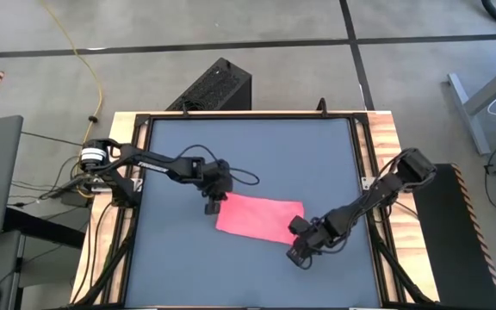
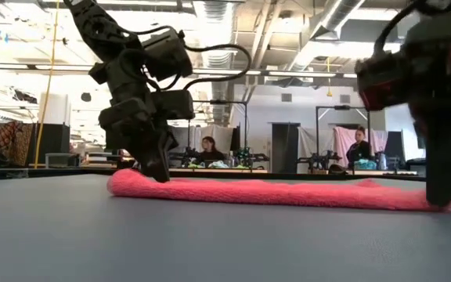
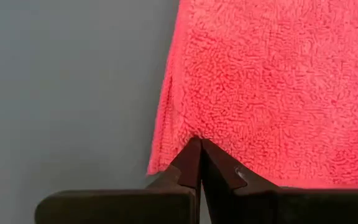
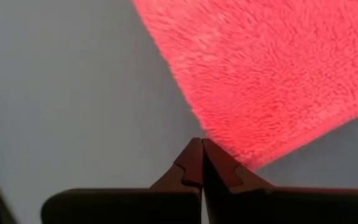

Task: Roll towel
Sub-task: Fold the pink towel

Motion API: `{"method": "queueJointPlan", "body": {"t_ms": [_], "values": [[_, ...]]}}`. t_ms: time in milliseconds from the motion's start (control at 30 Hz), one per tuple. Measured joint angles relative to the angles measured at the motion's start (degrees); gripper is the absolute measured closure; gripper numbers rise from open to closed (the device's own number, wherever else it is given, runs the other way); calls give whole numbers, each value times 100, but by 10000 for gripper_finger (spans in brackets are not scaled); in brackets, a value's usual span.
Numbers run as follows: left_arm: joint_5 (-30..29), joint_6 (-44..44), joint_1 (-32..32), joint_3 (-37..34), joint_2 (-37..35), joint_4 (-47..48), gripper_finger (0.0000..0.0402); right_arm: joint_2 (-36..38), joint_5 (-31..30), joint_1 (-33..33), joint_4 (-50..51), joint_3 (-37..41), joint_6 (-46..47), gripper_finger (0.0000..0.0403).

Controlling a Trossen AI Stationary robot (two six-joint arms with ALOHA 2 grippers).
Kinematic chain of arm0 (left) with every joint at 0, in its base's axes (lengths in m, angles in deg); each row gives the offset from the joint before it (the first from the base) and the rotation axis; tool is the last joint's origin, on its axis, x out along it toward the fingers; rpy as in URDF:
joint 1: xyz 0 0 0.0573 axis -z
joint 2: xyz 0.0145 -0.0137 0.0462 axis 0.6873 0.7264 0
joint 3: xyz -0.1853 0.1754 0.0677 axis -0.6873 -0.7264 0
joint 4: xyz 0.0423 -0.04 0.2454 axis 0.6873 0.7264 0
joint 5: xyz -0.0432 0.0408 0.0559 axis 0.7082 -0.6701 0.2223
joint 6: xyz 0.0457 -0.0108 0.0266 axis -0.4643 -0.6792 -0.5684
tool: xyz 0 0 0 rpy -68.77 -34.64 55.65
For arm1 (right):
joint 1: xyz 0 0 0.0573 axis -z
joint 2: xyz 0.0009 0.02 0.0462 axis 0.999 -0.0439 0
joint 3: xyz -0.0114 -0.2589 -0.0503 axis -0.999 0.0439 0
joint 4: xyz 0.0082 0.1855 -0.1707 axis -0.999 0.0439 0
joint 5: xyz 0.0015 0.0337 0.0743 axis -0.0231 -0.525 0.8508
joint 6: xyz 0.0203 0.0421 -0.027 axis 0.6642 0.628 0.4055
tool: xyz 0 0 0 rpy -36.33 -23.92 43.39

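The pink towel (image 1: pixel 261 217) lies flat on the dark grey tabletop (image 1: pixel 248 146), a little right of the middle; in the low view it is a low pink strip (image 2: pixel 272 192). My left gripper (image 1: pixel 210 207) is shut, its tips down at a corner of the towel's left end (image 3: pixel 166 149). My right gripper (image 1: pixel 294 256) is shut too, with its tips at the towel's near right corner (image 4: pixel 241 155). In the low view the left gripper (image 2: pixel 161 176) stands at the strip's left end and the right gripper (image 2: pixel 442 202) at its right end. My left gripper's shut fingertips (image 3: pixel 191 155) meet the towel's top face just inside its left-end corner, slanting down from the table's left. The towel stays flat on the table. My right gripper's shut fingertips (image 4: pixel 194 158) come down at the edge of the near right corner; whether they touch the cloth cannot be told.
Bare tabletop lies all round the towel, with most room toward the far edge. A black box (image 1: pixel 216 86) stands on the floor beyond the far edge. In the low view two people (image 2: pixel 210 149) sit far back in the room.
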Motion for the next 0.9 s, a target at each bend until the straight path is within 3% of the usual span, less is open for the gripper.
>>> {"method": "queueJointPlan", "body": {"t_ms": [100, 300, 533, 900], "values": [[102, -8, -64, -9, -36, -18, 401, 186, -42, -37, -24, -2, 7, 382], [859, -13, -102, -19, -375, -603, 401, 442, -355, -40, -60, -2, 35, 382], [600, 52, -107, -15, -412, -844, 402, -5, -456, 156, -215, -7, 143, 382], [645, 14, 121, -4, 298, -185, 402, -174, 178, 454, 454, -34, -137, 382]]}}
